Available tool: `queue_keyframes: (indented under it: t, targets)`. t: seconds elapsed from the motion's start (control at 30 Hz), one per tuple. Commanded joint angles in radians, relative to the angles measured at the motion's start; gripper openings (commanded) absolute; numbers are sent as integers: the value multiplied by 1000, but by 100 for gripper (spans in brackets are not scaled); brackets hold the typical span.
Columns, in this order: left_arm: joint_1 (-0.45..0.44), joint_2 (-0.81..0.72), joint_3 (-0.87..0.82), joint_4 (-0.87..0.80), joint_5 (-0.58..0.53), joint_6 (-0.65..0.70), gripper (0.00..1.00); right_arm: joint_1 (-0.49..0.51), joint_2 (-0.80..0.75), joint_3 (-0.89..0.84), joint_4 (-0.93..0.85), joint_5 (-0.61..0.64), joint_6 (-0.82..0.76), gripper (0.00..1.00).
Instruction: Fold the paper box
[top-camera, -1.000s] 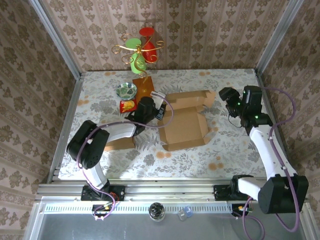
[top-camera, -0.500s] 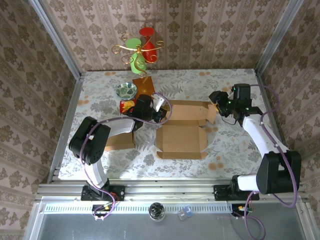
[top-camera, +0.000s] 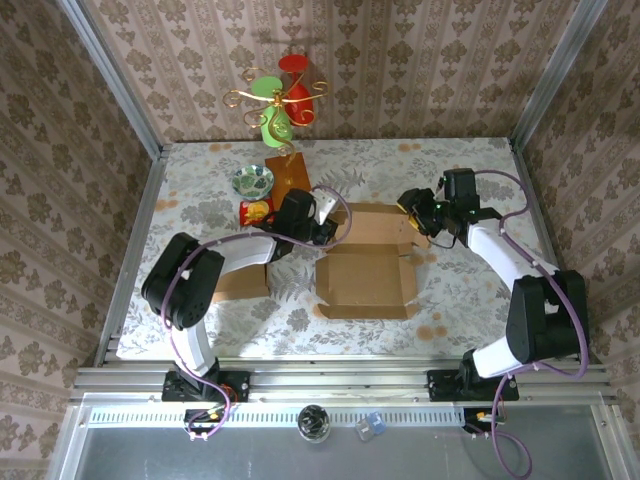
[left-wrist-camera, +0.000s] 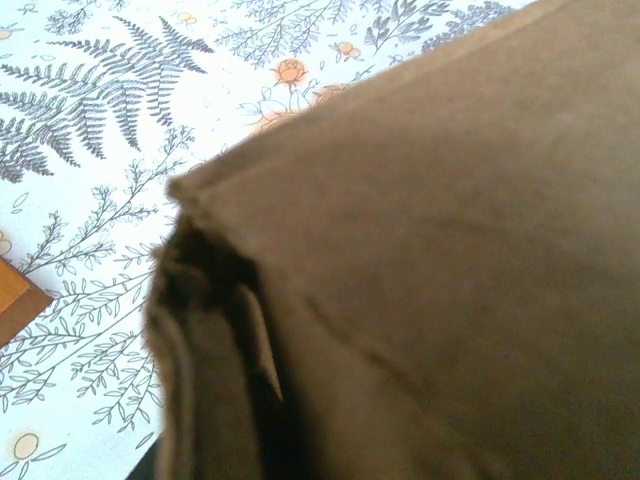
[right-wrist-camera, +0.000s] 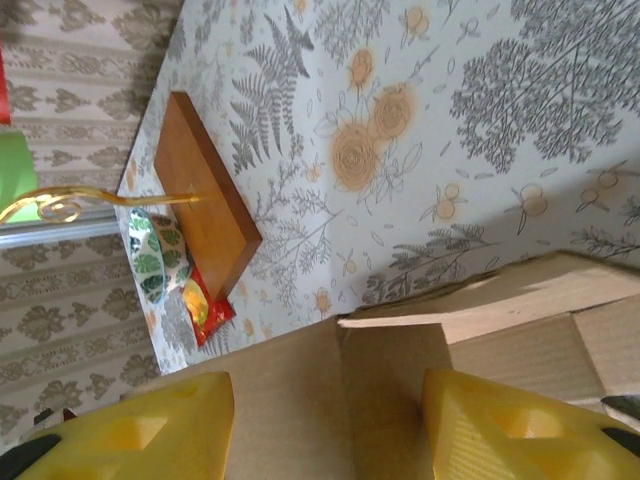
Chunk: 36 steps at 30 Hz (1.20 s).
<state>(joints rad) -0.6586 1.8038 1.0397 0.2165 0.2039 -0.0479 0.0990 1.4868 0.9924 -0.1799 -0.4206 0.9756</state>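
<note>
- floral table: half-formed cardboard box lies open at centre, rear wall and side flaps partly raised
- box likely light, thin, stiff across panels, bends at creases, crushes if pinched hard; best held at flap edges near creases
- left gripper: jaws pressed together on rear-left flap
- right gripper: jaws spread, straddling rear-right corner flap
</note>
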Motion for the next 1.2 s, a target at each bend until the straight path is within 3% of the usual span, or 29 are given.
queue_keyframes:
  t: [0.0,0.1,0.3,0.47,0.57,0.7,0.87,1.03,1.17]
  targets:
    - [-6,25,39,-15,-55,9,0,12,4,-1,22,-37,11,54]
    - [1,26,37,2,-33,-21,0,7,4,3,4,-64,-12,56]
    - [89,14,-11,216,232,-254,0,-78,-142,81,-147,-15,-132,58]
    - [133,25,15,280,398,-370,0,-157,-291,144,-234,127,-188,60]
    - [156,36,33,317,500,-444,0,-229,-325,169,-232,127,-232,60]
    - [177,38,50,349,595,-506,0,-266,-267,219,-165,-41,-346,52]
    - [196,46,80,323,679,-550,0,-274,-151,241,-82,-313,-364,45]
    - [236,57,89,323,747,-595,0,-284,-140,191,90,-503,-328,42]
    - [241,64,96,292,770,-596,0,-283,-143,151,250,-581,-239,41]
